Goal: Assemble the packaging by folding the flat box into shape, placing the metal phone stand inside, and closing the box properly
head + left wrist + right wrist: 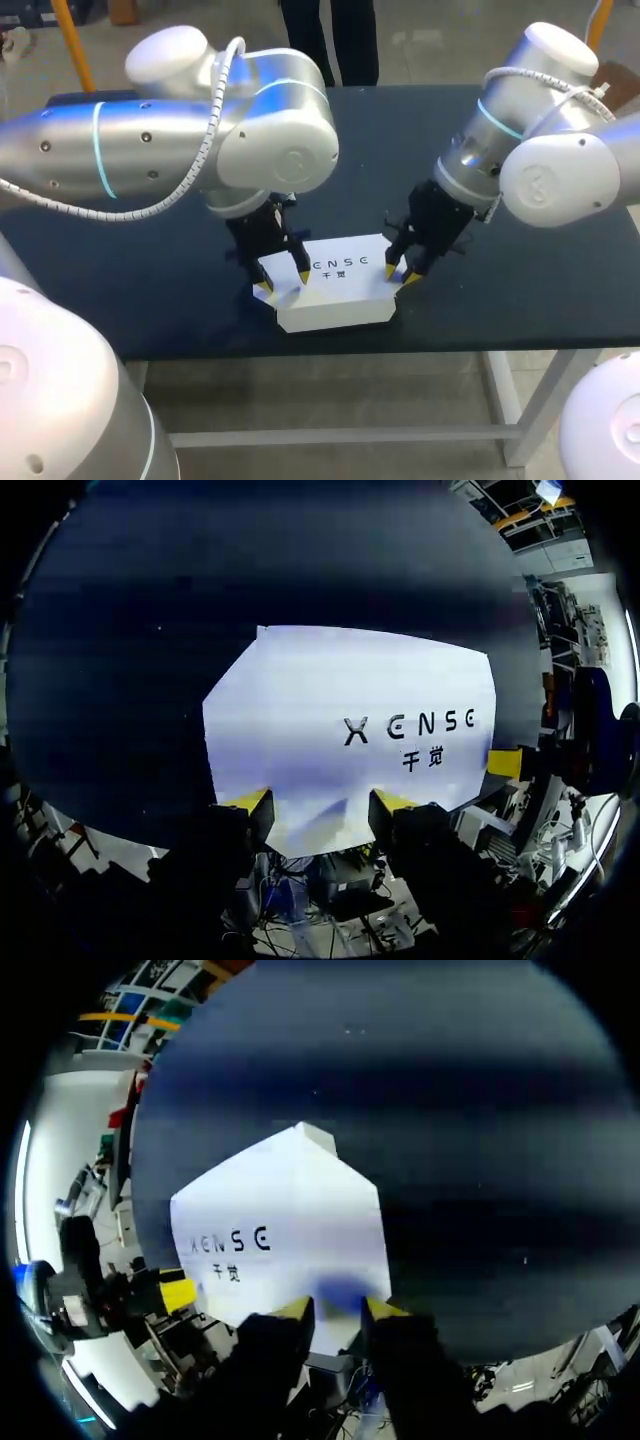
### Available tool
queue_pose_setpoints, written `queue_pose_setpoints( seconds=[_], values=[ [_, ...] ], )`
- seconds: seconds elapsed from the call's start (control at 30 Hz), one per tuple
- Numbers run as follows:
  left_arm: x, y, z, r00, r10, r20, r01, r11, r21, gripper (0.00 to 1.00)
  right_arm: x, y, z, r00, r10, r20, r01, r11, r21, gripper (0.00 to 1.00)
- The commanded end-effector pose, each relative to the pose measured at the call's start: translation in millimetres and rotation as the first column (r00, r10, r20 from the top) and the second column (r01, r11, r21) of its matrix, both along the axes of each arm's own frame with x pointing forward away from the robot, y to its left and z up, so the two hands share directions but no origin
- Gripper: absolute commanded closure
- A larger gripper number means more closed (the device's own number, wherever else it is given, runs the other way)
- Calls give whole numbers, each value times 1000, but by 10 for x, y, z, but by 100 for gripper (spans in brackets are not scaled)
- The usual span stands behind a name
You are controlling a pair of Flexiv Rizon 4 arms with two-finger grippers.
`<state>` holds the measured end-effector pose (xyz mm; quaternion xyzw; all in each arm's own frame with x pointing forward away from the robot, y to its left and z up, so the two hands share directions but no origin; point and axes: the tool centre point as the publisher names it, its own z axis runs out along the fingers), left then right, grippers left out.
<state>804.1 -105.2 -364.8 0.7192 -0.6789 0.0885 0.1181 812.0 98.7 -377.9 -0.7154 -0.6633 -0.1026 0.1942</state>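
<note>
Left fingers [248, 802] wide astride box [340, 700] end; right fingers [296, 1310] narrow, apparently pinching edge.

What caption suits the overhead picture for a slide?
Over a white box on a dark table, the left arm and right arm bend down, one at each end.

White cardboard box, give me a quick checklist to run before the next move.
1. White cardboard box folded into shape: not yet.
2. Metal phone stand inside: cannot tell, none in view.
3. Left gripper at the box's left end: ok.
4. Right gripper at its right end: ok.
5. Either gripper's hold on the box: cannot tell.
6. Box on the dark table, close to its near edge: ok.
</note>
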Motion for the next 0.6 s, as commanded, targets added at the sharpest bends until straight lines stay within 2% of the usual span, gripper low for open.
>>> queue_pose_setpoints(
  seconds=[0.03,0.6],
  values=[
    [-47,20,-113,999,10,40,-9,1000,-6,34,23,12,-20,1000,1,-2,-1,1000,4,65],
    [9,-18,-212,997,6,79,-5,1000,-5,36,53,-9,-38,1000,-23,9,23,999,30,63]
  ],
)
